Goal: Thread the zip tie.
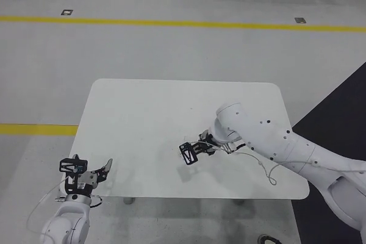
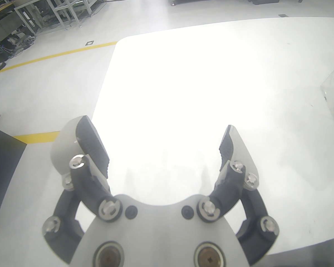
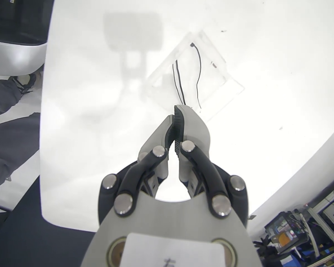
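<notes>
Now right claw pinched together, tips high over clear tray. Zip tie lies in tray just ahead of tips; whether nipped, cannot tell. Best: secure tail end, lift slowly. Left claw spread apart, empty, well apart from tray; bring near for head.

Harsh glare on white table, fisheye edges
</notes>
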